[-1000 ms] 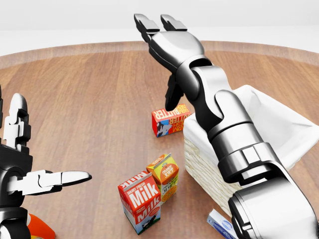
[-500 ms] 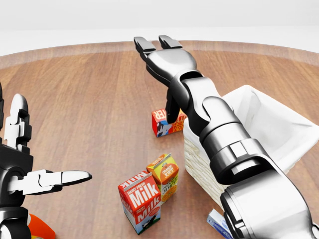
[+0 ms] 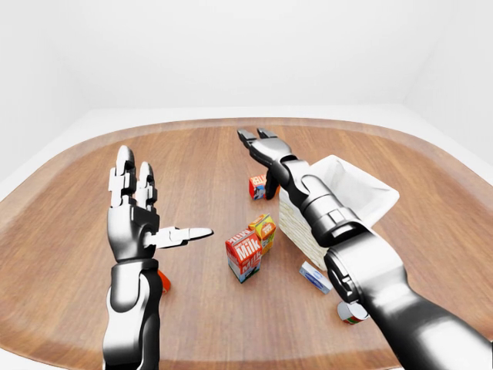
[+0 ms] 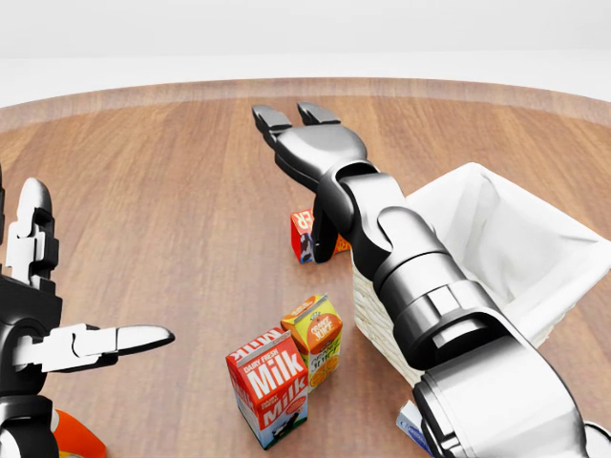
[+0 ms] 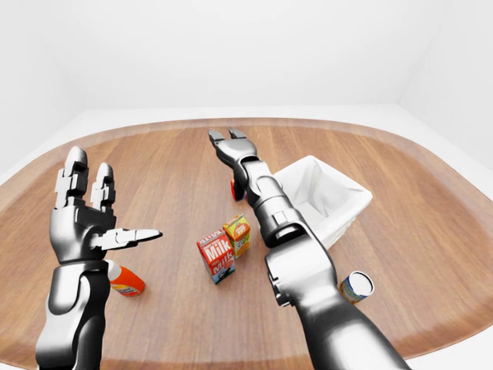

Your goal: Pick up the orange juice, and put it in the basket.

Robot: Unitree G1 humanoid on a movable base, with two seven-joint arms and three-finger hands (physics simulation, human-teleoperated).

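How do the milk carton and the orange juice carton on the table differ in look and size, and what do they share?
The milk carton is red and white with "Milk" in large letters; the orange juice carton is orange and yellow with fruit pictured. The milk carton looks somewhat bigger than the juice carton, though it also sits lower in the head view. Both stand upright, side by side on the wooden table, left of the basket.
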